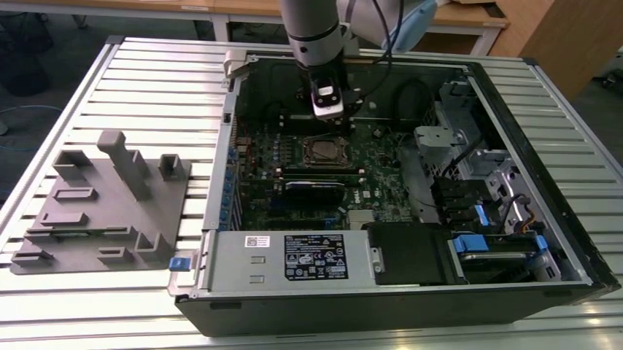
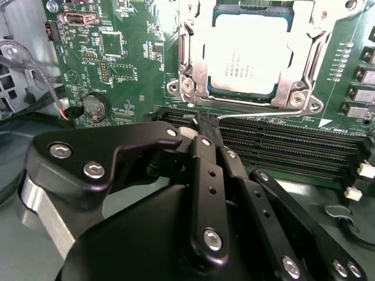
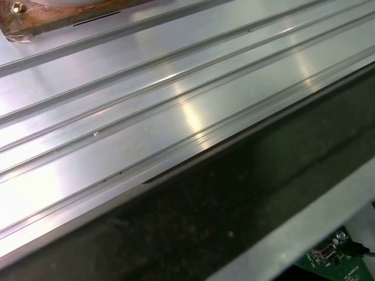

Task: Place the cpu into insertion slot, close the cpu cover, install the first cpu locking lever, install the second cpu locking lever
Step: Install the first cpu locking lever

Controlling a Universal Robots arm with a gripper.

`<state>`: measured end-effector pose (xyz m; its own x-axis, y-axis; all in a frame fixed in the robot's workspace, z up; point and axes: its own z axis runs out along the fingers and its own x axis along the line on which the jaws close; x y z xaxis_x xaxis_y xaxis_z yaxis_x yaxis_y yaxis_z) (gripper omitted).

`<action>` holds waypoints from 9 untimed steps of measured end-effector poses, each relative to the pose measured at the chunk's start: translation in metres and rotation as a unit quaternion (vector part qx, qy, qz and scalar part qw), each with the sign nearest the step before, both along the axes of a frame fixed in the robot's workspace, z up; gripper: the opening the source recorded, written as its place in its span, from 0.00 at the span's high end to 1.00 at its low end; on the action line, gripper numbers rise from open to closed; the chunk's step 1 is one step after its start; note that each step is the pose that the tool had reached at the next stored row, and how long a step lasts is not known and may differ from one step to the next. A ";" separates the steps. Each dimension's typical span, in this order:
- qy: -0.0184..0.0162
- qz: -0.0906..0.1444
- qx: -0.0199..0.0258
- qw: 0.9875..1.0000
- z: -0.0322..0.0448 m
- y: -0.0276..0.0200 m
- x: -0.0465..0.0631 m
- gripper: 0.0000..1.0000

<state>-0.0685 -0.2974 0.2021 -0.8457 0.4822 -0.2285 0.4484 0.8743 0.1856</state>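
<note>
The cpu (image 2: 246, 52) lies in the insertion slot (image 1: 324, 151) on the green board. Its silvery top shows through the window of the cpu cover (image 2: 192, 73), which lies flat around it. A thin wire locking lever (image 2: 263, 113) runs along the socket's edge, beside the long black slots. My gripper (image 2: 206, 124) is shut, with its tips at that lever's hooked end. I cannot tell if the wire is pinched between them. In the exterior view the gripper (image 1: 328, 117) hangs inside the open computer case, just behind the socket.
Long black memory slots (image 2: 281, 146) and a coin battery (image 2: 95, 107) lie close to the fingertips. A grey fixture block (image 1: 107, 197) stands on the slatted table (image 3: 146, 117) at the exterior view's left. The power supply (image 1: 292, 255) and drive cages (image 1: 486, 182) crowd the case.
</note>
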 end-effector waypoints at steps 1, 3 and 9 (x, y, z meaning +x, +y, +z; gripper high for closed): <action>-0.001 0.000 0.000 1.000 -0.0001 0.0000 -0.001 0.89; -0.002 0.000 0.000 1.000 -0.0004 0.0000 -0.002 0.89; -0.006 0.000 0.000 1.000 -0.0025 0.0001 -0.006 0.89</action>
<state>-0.0749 -0.2973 0.1996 -0.8428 0.4825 -0.2384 0.4464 0.8742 0.1908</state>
